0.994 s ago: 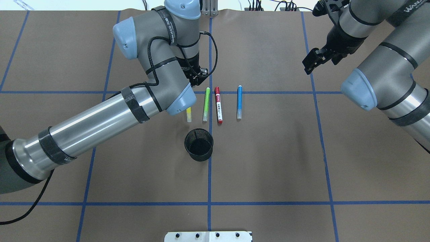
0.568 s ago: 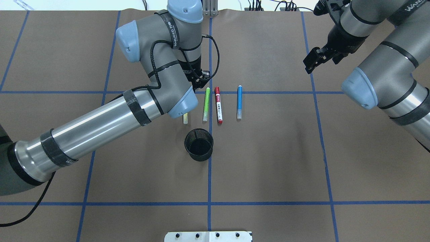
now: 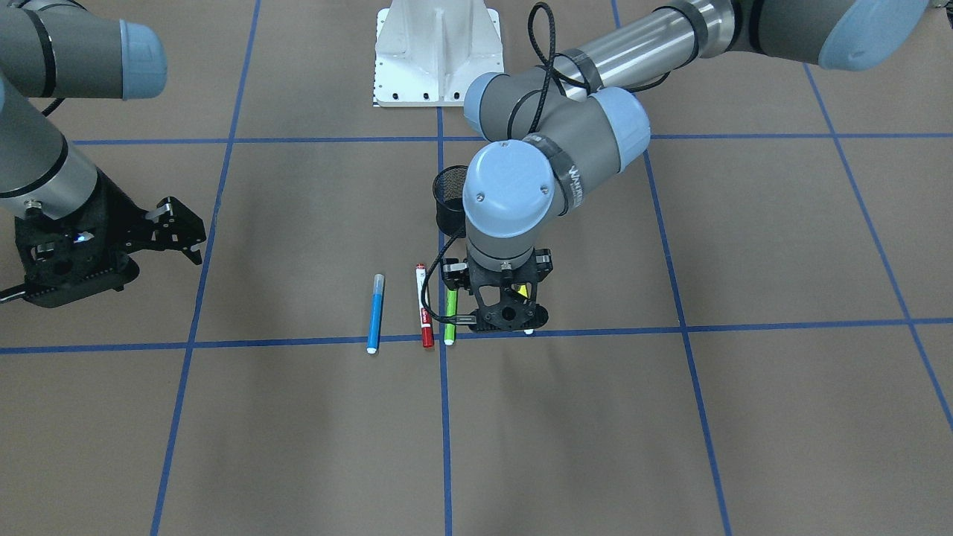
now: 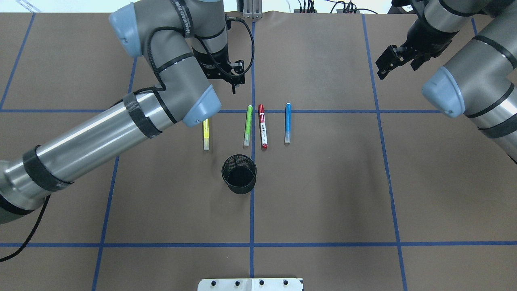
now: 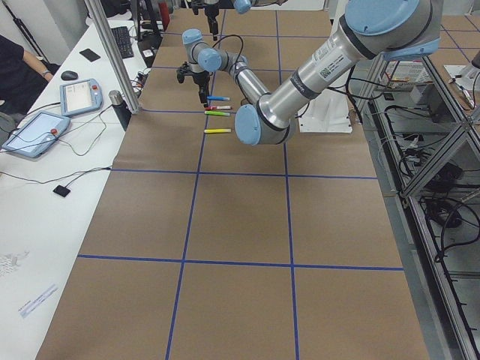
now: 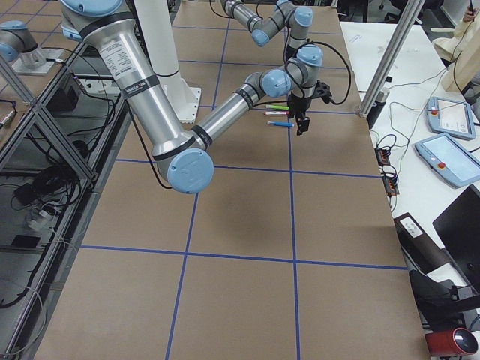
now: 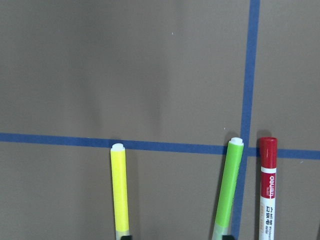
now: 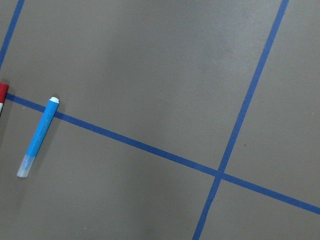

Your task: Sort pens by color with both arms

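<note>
Hovering above the table just beyond the far tips of the yellow pen (image 4: 206, 135) and green pen (image 4: 248, 125), the left gripper (image 3: 511, 321) touches nothing. Its fingers seem spread, since two dark tips show apart at the bottom of the wrist view, and nothing sits between them.

All four pens lie flat and parallel near the table's middle, only the red pen's cap toward the far edge. Yellow is nearest the left edge and well apart from green. Green and the red pen (image 4: 262, 126) lie just beside each other, and the blue pen (image 4: 287, 123) is a little further toward the right edge. The wide gap looks deliberate, with yellow set off as its own colour. The cup (image 4: 239, 173) stands upright on the near side of the row.

The right gripper (image 3: 192, 237) hangs toward the far right corner, fingers spread and holding nothing. It is well apart from blue, probably so the two grippers do not crowd each other.
</note>
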